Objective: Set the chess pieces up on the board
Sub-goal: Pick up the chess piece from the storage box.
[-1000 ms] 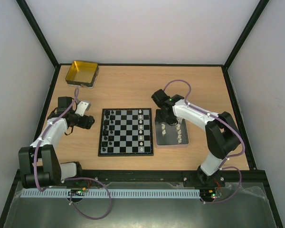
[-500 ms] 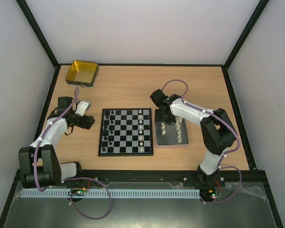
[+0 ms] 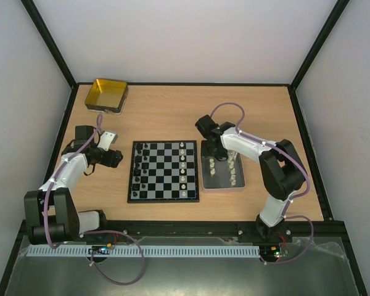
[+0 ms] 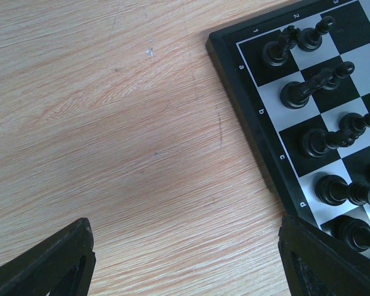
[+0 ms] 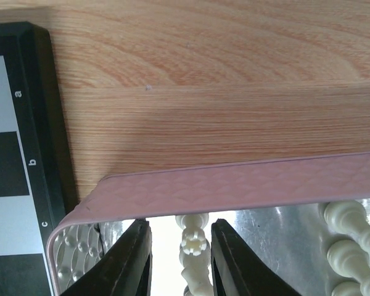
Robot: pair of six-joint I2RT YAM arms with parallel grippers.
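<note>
Right wrist: right claw (image 5: 180, 233) in tray (image 5: 246, 184), narrow astride white piece (image 5: 194, 248), grip unclear; left claw (image 4: 182, 246) wide.

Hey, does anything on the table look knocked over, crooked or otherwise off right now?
Nothing stands out. The board sits straight, the black pieces and white pieces stand in rows on it, and the other white pieces look upright in the tray. Nothing is spilled.

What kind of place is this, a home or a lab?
Probably a robot lab cell: a wooden table enclosed by plain white walls, a left arm and right arm bolted at its near edge, and a chessboard set out.
</note>
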